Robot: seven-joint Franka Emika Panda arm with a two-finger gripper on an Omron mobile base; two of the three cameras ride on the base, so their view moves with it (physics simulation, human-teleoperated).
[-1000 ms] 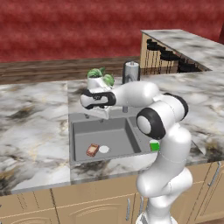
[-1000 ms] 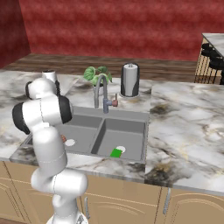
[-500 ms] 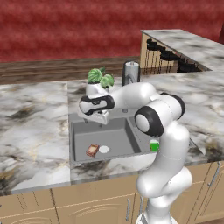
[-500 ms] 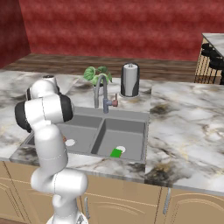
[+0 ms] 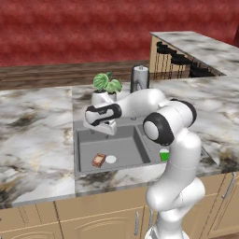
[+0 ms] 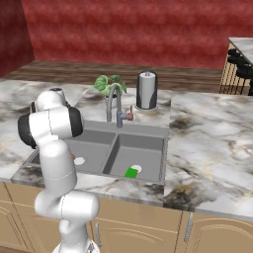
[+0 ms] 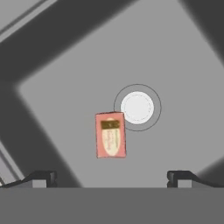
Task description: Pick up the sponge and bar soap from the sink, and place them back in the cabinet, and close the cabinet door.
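Hand view shows the gripper, fingers spread wide and holding nothing, poised over the bar soap, which lies flat on the sink floor just beside the white drain, evidently lined up for a downward grasp.

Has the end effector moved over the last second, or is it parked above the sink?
Yes. In the left base view the end effector has dropped from level with the plant pot toward the sink basin holding the bar soap.
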